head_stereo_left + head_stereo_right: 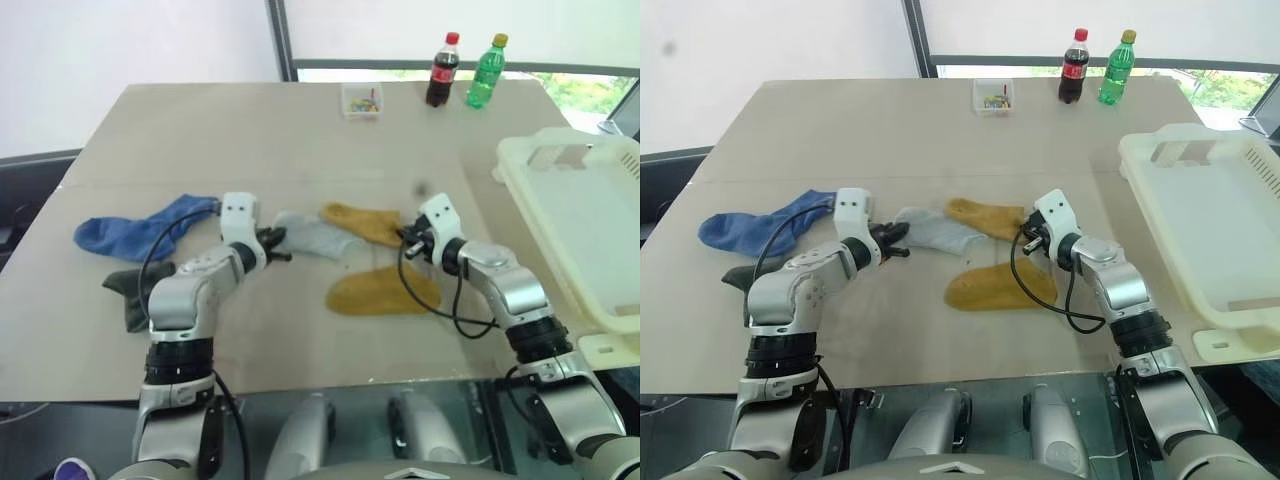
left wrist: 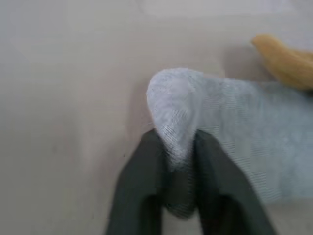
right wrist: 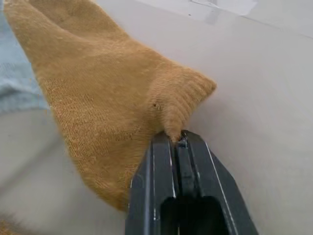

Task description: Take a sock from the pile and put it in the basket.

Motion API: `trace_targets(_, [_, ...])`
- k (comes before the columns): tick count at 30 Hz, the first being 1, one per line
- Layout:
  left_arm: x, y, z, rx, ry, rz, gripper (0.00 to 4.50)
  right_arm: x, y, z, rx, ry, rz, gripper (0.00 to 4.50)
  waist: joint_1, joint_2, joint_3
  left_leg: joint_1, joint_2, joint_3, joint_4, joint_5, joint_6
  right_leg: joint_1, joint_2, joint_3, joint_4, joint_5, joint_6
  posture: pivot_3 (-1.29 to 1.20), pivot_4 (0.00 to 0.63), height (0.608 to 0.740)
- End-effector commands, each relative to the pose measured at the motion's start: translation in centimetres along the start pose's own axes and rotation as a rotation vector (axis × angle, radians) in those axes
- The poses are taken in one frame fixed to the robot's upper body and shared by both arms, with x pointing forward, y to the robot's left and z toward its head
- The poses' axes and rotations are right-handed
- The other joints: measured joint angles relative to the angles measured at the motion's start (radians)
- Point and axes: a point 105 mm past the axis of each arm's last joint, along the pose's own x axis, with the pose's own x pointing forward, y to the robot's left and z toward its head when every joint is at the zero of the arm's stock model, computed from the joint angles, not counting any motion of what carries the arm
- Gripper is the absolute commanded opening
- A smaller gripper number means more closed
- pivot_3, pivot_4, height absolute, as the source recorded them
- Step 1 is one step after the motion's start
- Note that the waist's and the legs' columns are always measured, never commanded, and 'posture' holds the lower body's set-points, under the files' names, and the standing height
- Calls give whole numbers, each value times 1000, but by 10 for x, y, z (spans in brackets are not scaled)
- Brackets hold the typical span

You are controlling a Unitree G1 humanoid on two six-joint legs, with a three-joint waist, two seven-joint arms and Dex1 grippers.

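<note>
Pale grey sock at centre is pinched by the left gripper; the right gripper grips a mustard sock. Basket sits right; two bottles and a small clear box stand far behind.

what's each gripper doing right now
left gripper: shut on the grey sock
right gripper: shut on the yellow sock
</note>
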Motion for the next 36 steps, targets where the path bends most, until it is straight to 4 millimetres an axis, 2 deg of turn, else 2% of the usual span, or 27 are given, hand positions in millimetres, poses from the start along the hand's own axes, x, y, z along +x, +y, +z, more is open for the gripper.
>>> trace_targets(1, [-21, 29, 64, -48, -294, 148, 73, -4, -5, -4, -3, 17, -16, 0, 1, 0, 0, 0, 0, -1, 0, 0, 0, 0, 0, -1, 0, 0, 0, 0, 150, 740])
trace_targets(3, [-31, 43, 81, -53, -384, 226, 73, -4, -2, -3, -12, 11, -1, 0, 2, 0, 0, 0, 0, -1, 0, 0, 0, 0, 0, -1, 0, 0, 0, 0, 150, 740])
trace_targets(5, [-39, 60, 84, -63, -399, 328, 73, -4, 7, 2, -28, -19, 46, 0, 2, 0, 0, 0, -1, 0, 0, 0, 0, 0, -1, 0, 0, 0, 0, 0, 150, 740])
trace_targets(8, [-41, 77, 69, -50, -330, 418, 73, -6, 24, 7, -75, -49, 143, 0, 1, 0, 0, -1, -1, 0, 0, 0, 0, 0, -1, 0, -1, 0, 0, 0, 150, 740])
trace_targets(9, [-41, 76, 65, -57, -321, 402, 398, -7, 27, 6, -93, -48, 159, 0, 0, 0, 0, -1, -1, 0, -1, 0, 0, 0, -1, -1, -1, 0, 0, 0, 150, 740])
trace_targets(11, [-39, 63, 66, -52, -329, 334, 1025, -8, 30, 6, -115, -45, 178, 0, 0, 0, 0, -1, -1, 0, -1, 0, 0, -1, -1, -1, -1, 0, 0, 0, 150, 740])
trace_targets(14, [-35, 31, 71, -92, -343, 140, 2301, -11, 30, 9, -130, -61, 194, 0, 3, -1, 0, -1, -1, -1, -1, 0, 0, -1, -1, -1, -1, 0, 0, 0, 150, 740])
trace_targets(17, [-35, -13, 66, -65, -289, -113, 2301, -14, 28, 10, -139, -69, 198, 0, 3, -1, 0, -2, -1, -1, -1, 0, 0, -1, -2, -2, -1, 0, 0, 0, 150, 740])
trace_targets(20, [-38, -57, 48, -33, -174, -371, 2301, -15, 26, 11, -147, -69, 193, 0, 0, -1, 1, -2, -1, -1, -1, 0, 0, -1, -2, -1, -1, 0, 0, 0, 150, 740])
trace_targets(22, [-35, -73, 31, -11, -66, -457, 2301, -16, 24, 11, -148, -70, 183, 0, -1, 0, 1, -2, -1, -1, -1, 0, 0, -1, -1, -1, -1, 0, 0, 0, 150, 740])
trace_targets(25, [-27, -71, 15, 27, 28, -432, 2301, -17, 24, 11, -150, -70, 178, 0, -4, 0, 1, -1, -1, -1, -2, 0, 0, -1, -1, -1, -1, 0, 0, 0, 150, 740])
trace_targets(27, [-17, -57, 14, 20, 26, -337, 2301, -18, 22, 10, -156, -68, 165, 0, -5, 0, 1, -1, -1, 0, -2, 0, 0, -1, 0, -1, -1, 0, 0, 0, 150, 740])
trace_targets(31, [-10, -46, 6, 42, 64, -257, 2301, -21, 19, 10, -158, -67, 152, 0, -3, 0, 1, -1, -1, -1, -2, 0, 0, -1, 0, -1, 0, 0, 0, 0, 150, 740])
trace_targets(36, [-9, -53, -11, 24, 128, -292, 2301, -24, 16, 7, -168, -59, 145, 0, 1, 0, 1, -2, -1, -1, -2, 0, 0, -1, -1, -1, -2, 0, 0, 0, 150, 740])
